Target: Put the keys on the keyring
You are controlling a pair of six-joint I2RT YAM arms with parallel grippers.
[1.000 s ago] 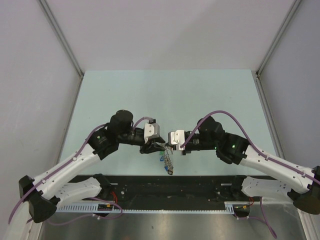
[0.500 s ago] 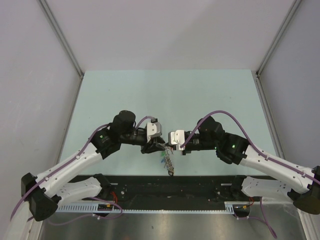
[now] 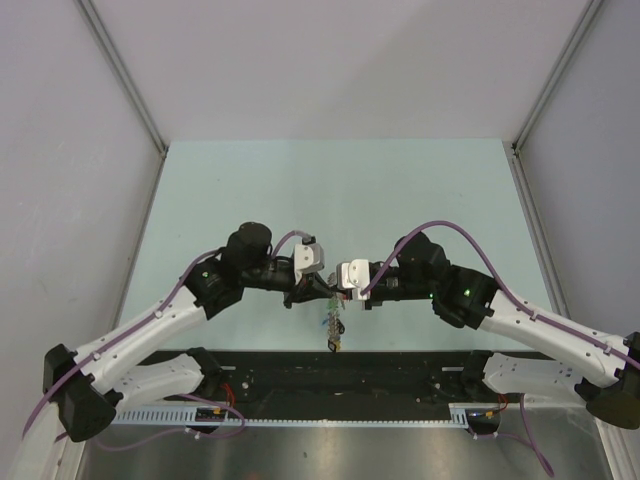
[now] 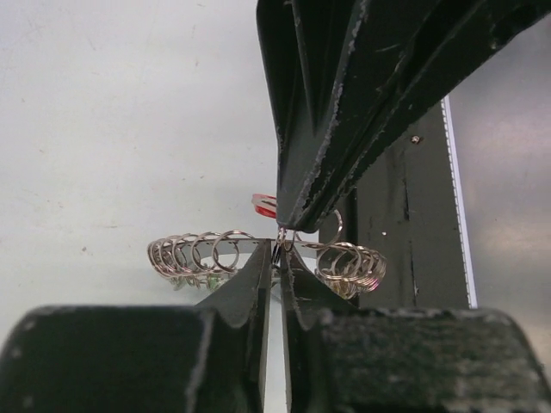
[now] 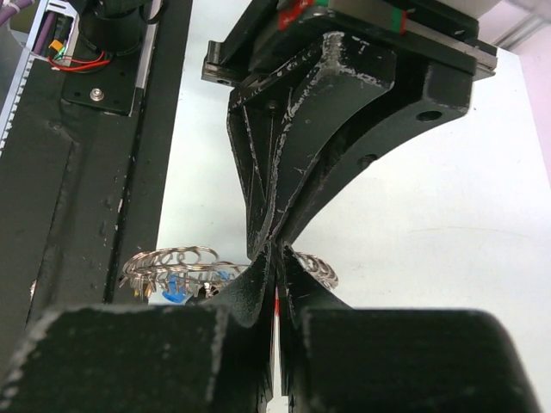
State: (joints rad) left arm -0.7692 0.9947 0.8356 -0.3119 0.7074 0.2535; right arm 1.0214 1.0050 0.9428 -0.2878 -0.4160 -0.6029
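Observation:
The keyring [image 3: 333, 322] hangs in the air between my two grippers, above the table's near edge, its small keys and coloured tags dangling. In the left wrist view its grey band with small silver rings [image 4: 194, 254] runs across, and my left gripper [image 4: 278, 249] is shut on that band. My right gripper [image 5: 276, 258] is shut on the red tag [image 5: 276, 303] of the key, seen edge-on between its fingers. The red tag [image 4: 264, 204] shows just behind the band in the left wrist view. The two grippers' tips touch at the band [image 3: 330, 289]. The key's blade is hidden.
The pale green table [image 3: 330, 190] stretches behind the grippers, with grey walls on three sides. A black base plate [image 3: 400, 370] with cabling runs along the near edge under the hanging ring.
My left gripper has closed on the keyring's band. The keyring swung with it and now hangs more straight down. The right arm stayed put.

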